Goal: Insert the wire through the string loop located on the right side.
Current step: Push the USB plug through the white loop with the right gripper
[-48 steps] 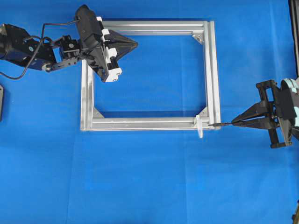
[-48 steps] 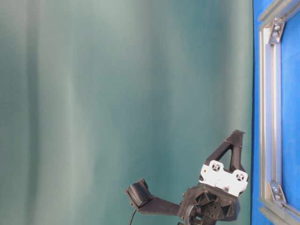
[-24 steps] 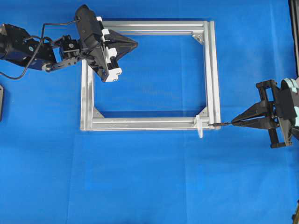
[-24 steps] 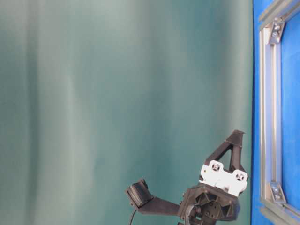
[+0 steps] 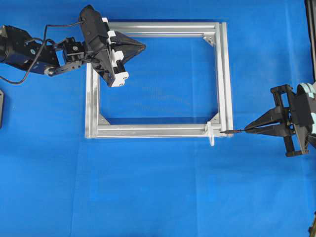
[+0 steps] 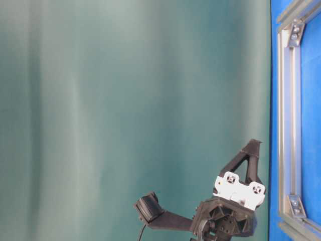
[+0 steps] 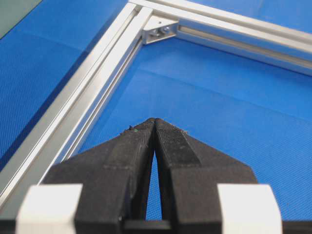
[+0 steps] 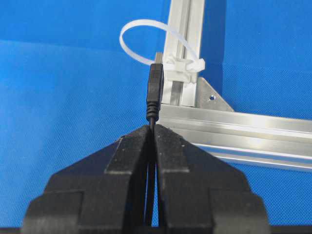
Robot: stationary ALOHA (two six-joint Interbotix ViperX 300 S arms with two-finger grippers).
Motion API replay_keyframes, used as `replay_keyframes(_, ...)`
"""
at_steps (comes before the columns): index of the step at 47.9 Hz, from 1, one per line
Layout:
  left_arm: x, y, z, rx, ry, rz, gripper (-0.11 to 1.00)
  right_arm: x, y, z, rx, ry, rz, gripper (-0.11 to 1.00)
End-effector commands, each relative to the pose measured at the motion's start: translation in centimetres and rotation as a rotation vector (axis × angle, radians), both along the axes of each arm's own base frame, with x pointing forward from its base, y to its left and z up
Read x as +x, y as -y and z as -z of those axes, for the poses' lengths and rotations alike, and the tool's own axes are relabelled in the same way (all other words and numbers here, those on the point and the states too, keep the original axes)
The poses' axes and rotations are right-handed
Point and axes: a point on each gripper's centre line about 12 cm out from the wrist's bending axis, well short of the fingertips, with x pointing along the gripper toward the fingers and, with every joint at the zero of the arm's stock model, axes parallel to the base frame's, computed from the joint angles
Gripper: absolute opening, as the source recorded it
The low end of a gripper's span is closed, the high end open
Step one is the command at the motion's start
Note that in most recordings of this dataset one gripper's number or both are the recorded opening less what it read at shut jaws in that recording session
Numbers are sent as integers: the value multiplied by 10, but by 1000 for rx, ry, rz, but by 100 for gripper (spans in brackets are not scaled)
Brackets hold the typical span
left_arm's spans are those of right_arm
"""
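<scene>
Right gripper (image 8: 152, 127): I see its jaws pressed together on the wire (image 8: 155, 92), pinching the thin cable just behind the plug, which sticks out past the fingertips.
Wire: from overhead I read its plug tip at the frame's near right corner, just right of the string loop (image 5: 212, 134); whether it touches the frame I cannot tell.
String loop: in my right wrist view it is a whitish band arching left off the silver frame (image 8: 234, 129), fastened on the rail beside a corner bracket (image 8: 210, 98). The plug stands in front of it; whether it has entered the loop I cannot tell.
Left gripper (image 7: 154, 120): its fingers meet at the tips with nothing between them, above the blue mat (image 5: 158, 187) inside the frame's far left corner, well apart from the loop.
</scene>
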Motion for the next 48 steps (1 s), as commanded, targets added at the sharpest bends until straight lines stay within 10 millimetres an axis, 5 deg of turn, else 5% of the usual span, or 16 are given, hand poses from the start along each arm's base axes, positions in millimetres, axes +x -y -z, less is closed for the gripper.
replay_keyframes(1, 5, 0, -18, 18, 56, 5, 0, 3, 0, -3, 1, 14, 0, -4)
replay_keyframes(48, 6, 3, -20, 20, 73, 12, 0, 6, 0, -2, 6, 24, 6, -4)
